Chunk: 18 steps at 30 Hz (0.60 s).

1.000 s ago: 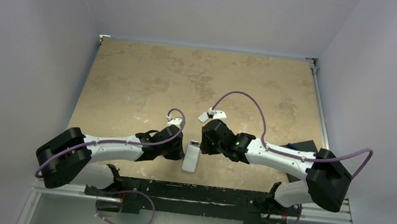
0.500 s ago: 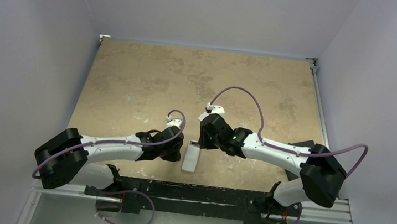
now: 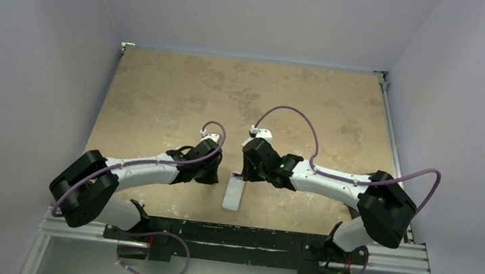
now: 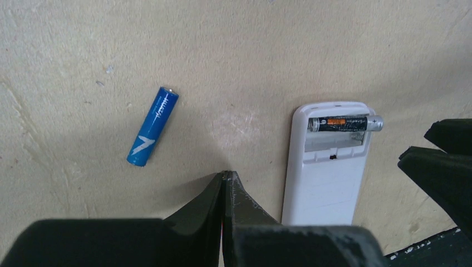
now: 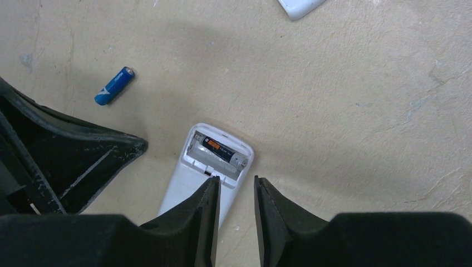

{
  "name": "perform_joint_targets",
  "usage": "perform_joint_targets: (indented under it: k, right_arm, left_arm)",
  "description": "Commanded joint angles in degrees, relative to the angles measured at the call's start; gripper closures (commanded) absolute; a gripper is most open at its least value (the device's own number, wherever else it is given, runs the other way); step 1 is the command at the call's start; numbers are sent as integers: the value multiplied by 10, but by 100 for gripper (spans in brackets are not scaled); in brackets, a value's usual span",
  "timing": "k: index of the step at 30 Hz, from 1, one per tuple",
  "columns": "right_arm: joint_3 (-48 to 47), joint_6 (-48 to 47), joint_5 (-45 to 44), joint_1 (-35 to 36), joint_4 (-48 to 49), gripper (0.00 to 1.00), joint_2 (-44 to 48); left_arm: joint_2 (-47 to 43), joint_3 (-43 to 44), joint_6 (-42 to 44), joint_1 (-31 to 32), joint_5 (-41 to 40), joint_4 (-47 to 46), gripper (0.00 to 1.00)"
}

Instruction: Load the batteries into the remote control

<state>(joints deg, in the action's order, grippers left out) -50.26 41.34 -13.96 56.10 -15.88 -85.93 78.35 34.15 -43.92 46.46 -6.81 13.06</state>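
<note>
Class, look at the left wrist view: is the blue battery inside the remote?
No, the blue battery lies on the table, apart from the remote control.

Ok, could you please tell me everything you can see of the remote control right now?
The remote control is a slim white plastic handset lying flat, back up, on the tan table. The battery bay at its far end is uncovered: a dark battery with an orange label lies not fully seated in one slot, one end raised over the rim, and the other slot is empty. The right gripper hangs open just over it near the bay; contact cannot be told.
</note>
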Motion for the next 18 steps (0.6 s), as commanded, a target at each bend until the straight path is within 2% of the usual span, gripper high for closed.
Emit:
perform_joint_targets:
  k: [1,18]
  right_arm:
    - [-26,9,-5,-5,17,65,-3]
    - [-17,30,3,-10,35,67,-14]
  left_arm:
    - [22,18,32,-19,25,-19,100]
    - [84,50,38,-29,57,-58,100]
